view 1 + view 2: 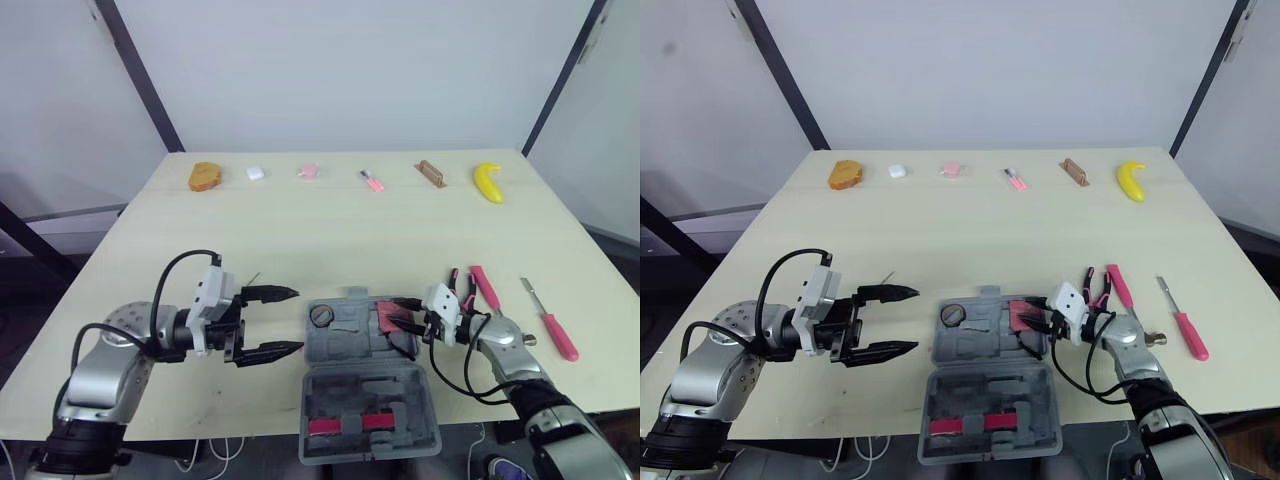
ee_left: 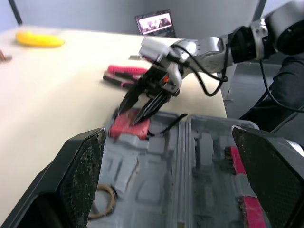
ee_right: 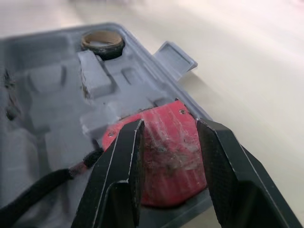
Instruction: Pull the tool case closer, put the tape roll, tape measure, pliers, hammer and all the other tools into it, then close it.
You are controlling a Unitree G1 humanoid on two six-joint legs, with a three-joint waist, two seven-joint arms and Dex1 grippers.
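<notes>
Jaws on the left gripper [image 1: 298,320] are spread wide with nothing between them. Its arm is bent and low and points across the table at the tool case [image 1: 345,350]. The case lies open at the near edge of the table.

Jaws on the right gripper [image 1: 393,312] pinch the red tape measure [image 3: 168,152] in the far right part of the case. That arm reaches in from the near right corner.

The right wrist view shows the tape roll [image 3: 102,42] sitting in a far pocket of the case. The eye views show the pliers [image 1: 460,286] on the table just right of the case, and a banana [image 1: 488,183] by the far right corner.
</notes>
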